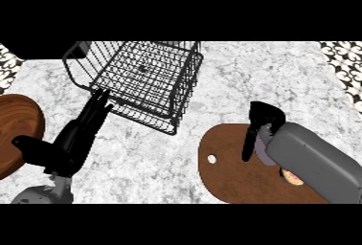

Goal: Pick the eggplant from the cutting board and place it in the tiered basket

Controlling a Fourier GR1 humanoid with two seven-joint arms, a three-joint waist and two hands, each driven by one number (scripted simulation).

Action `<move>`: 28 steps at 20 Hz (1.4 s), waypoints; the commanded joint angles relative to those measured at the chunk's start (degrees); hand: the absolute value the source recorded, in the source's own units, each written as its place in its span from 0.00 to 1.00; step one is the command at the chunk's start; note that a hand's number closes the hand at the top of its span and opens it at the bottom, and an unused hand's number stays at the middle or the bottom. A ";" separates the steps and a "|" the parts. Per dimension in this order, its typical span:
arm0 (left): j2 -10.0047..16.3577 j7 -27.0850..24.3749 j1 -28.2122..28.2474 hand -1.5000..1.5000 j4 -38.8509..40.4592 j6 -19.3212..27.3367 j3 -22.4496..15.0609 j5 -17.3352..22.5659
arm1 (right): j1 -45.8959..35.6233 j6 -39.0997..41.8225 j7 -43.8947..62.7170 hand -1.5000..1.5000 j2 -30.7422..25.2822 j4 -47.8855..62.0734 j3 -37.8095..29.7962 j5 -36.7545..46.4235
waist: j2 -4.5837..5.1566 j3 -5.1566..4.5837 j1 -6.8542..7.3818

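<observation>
Eggplant (262,150) at lower right, mostly hidden by right hand (266,117) curled round it over the board (226,182), lifted or resting unclear, left hand (68,147) straight-fingered at left, fingertips near wire basket (185,91) beyond.

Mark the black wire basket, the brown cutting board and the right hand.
Black wire tiered basket (145,76): head view, mesh floor.
Brown wooden cutting board (228,178): head view, bare surface.
Black right hand (265,115): head view, hand's back.
</observation>
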 commanded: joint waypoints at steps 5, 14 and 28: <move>-1.39 3.44 0.46 0.50 4.44 -0.03 -1.57 -0.60 | 4.19 -1.99 6.53 0.00 -1.25 0.31 -1.57 2.13 | 1.02 -0.57 0.10; -1.91 4.35 -0.35 0.50 5.04 -0.06 -1.49 -1.47 | 8.45 -4.08 4.64 0.00 -0.06 2.44 -1.61 5.11 | 1.11 -0.55 0.15; -1.78 3.42 -4.53 0.50 10.77 -4.04 2.29 -0.06 | 12.61 -4.16 -5.88 1.00 4.43 4.20 -4.43 8.01 | 1.42 -0.55 0.36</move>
